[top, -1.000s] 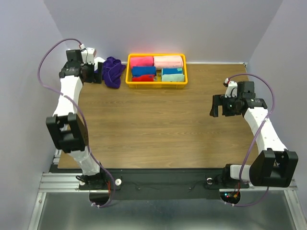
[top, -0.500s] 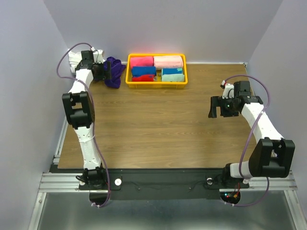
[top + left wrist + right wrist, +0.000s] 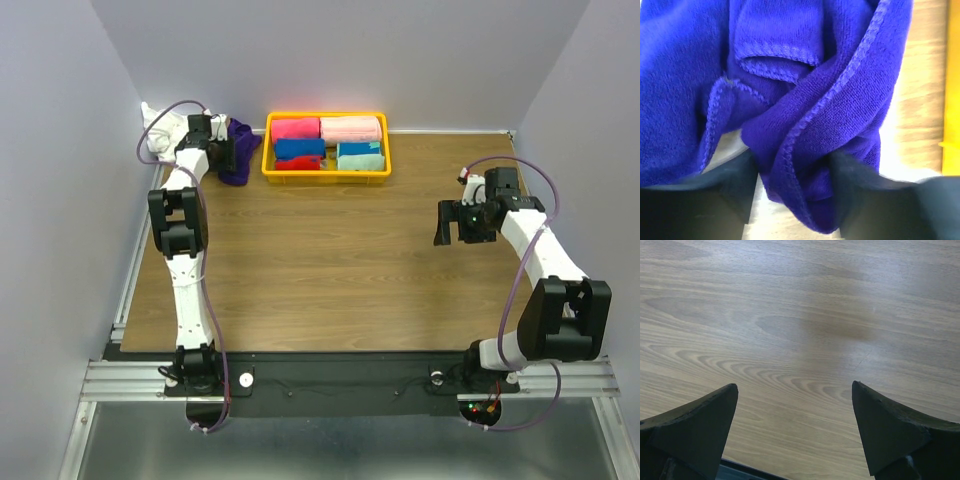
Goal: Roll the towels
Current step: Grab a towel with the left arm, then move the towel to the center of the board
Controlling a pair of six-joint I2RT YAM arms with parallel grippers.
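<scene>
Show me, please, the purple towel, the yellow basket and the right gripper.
purple towel [image 3: 805, 115], left wrist view, on its folded middle.
yellow basket [image 3: 326, 174], top external view, on its near rim.
right gripper [image 3: 794, 432], right wrist view, midway between its fingertips.

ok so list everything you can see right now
purple towel: 1, purple, crumpled at far left beside the basket
white cloth: 1, white, far-left corner
basket: 1, yellow, far edge of the table
rolled towels: about 6, red, pink, blue, teal, inside the basket
table: 1, brown wood
left gripper: 1, black, fingers either side of a purple towel fold
right gripper: 1, black, open over bare table, right side
</scene>
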